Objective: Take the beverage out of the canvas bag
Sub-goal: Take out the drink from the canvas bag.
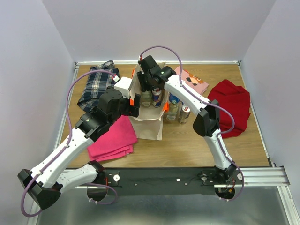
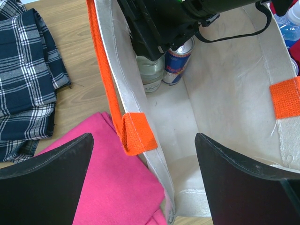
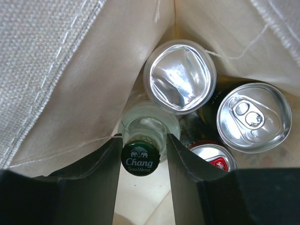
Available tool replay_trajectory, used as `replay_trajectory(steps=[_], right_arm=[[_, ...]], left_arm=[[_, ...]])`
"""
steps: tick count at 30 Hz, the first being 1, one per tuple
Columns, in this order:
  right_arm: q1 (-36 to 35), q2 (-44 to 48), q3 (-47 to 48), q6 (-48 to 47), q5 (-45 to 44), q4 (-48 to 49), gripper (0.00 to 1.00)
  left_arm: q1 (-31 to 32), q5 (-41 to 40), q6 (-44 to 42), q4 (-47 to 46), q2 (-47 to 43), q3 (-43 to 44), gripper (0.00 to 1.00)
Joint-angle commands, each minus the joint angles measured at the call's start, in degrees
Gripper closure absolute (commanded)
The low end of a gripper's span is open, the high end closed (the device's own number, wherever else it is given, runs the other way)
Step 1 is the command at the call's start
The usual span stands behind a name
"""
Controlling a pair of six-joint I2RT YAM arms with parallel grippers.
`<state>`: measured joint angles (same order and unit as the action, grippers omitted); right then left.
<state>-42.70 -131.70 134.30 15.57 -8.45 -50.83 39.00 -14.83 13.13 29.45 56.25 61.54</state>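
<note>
Beige canvas bag stands open mid-tabletop, and the drink being gone for is the green-capped soda water bottle, upright at the far end inside the bag. It's jammed in next to a can with a dented foil-looking top, a silver pull-tab can and a red-topped can. The right claw is down inside the bag with one finger on each side of the bottle cap, narrowed right in on it. Honestly, from the wrist view I can't tell if it's truly pinching yet or sitting just shy of contact on one side. The left claw is spread wide and holding nothing, straddling the bag's near left wall by the orange handle, with one finger over the pink cloth. If it were me, I'd make sure the fingers bite under the cap's lip on the neck, not on the slick cap itself, then lift dead straight up. The cans sit so close that any tilt would knock them. Getting the left claw onto the bag wall first seems smart too, so the canvas doesn't ride up with the bottle.
</note>
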Motion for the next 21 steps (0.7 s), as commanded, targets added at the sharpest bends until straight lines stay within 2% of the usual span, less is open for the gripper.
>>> replay_trajectory(steps=[1, 13, 21], right_arm=[[-0.37, -1.81, 1.75, 0.07, -1.22, -1.64, 0.51], [-0.37, -1.54, 1.49, -0.63, -1.66, -2.43, 0.48], [-0.37, -1.89, 1.76, -0.98, -0.78, -2.35, 0.52]], left_arm=[[-0.33, -0.81, -0.38, -0.18, -0.61, 0.07, 0.01], [-0.33, -0.12, -0.73, -0.36, -0.44, -0.02, 0.01], [-0.33, -0.29, -1.00, -0.18, -0.79, -0.28, 0.01]])
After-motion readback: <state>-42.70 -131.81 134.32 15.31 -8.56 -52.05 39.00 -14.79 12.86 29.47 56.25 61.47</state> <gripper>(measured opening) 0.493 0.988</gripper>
